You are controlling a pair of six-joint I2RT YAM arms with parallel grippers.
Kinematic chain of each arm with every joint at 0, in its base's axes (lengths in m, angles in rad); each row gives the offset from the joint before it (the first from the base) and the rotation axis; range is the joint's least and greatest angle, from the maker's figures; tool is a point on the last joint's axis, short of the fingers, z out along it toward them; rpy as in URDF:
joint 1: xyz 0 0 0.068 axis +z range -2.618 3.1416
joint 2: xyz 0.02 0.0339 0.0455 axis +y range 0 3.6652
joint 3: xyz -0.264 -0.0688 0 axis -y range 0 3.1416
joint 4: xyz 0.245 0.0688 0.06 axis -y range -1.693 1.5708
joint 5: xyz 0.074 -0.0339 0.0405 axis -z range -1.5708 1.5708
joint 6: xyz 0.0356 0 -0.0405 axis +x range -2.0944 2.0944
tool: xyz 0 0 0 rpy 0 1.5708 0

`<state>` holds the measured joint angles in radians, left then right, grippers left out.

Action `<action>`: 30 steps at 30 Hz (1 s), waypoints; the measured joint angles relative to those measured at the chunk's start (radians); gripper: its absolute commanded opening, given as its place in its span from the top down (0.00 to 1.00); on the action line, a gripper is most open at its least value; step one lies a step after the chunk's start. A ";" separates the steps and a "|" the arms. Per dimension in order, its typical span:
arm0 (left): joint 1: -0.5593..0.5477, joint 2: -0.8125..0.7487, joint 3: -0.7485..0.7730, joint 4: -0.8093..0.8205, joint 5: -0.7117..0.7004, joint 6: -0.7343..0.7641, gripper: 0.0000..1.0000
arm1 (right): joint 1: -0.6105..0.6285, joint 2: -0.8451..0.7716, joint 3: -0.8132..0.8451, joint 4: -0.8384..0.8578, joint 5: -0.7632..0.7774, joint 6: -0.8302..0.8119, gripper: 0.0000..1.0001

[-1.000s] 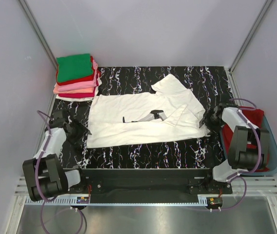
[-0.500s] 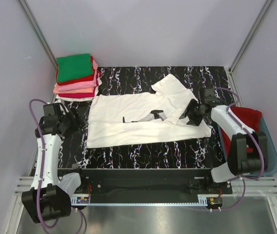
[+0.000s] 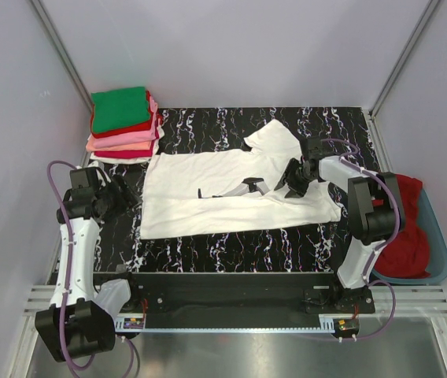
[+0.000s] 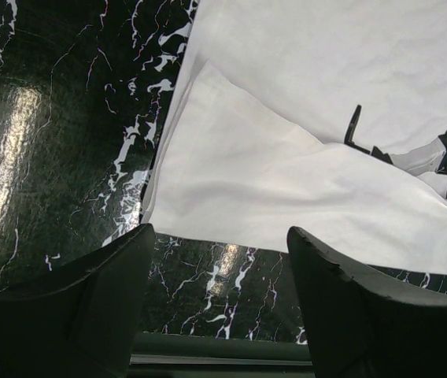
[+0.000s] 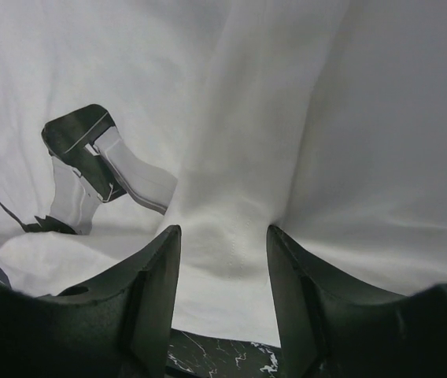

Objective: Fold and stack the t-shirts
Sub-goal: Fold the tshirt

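Observation:
A white t-shirt with a black chest print (image 3: 231, 193) lies spread across the black marbled table, partly folded over itself. A folded stack with a green t-shirt on top (image 3: 121, 108), then red, pink and white, sits at the back left. My right gripper (image 3: 290, 179) is partly shut low over the shirt's right part; a raised fold of white cloth (image 5: 227, 236) lies between its fingers (image 5: 149, 283). My left gripper (image 3: 129, 201) is open and empty above bare table, just left of the shirt's left edge (image 4: 208, 181).
A blue tub (image 3: 436, 236) with red cloth (image 3: 404, 236) in it stands off the table's right edge. Grey walls close in the back and sides. The black rail (image 3: 231, 287) runs along the near edge.
My right gripper has moved left from the table's right edge onto the shirt. My left arm rose and swung out from the left edge during the first half second, then held still.

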<state>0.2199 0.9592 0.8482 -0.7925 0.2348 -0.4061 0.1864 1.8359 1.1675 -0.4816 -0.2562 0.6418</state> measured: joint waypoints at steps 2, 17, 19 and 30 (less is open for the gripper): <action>0.000 -0.003 0.000 0.000 -0.001 0.000 0.27 | 0.005 0.012 0.004 0.003 0.000 0.001 0.46; 0.000 -0.011 -0.003 0.000 -0.004 0.000 0.27 | 0.005 -0.019 -0.030 0.013 0.027 0.011 0.44; 0.000 -0.011 -0.005 0.000 -0.004 0.000 0.27 | 0.005 -0.019 -0.030 0.016 0.027 0.012 0.44; 0.000 -0.011 -0.006 0.000 -0.004 0.000 0.27 | 0.011 -0.007 -0.030 0.033 0.026 0.016 0.44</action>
<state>0.2199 0.9485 0.8417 -0.7929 0.2306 -0.4065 0.1970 1.8286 1.1378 -0.4488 -0.2298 0.6579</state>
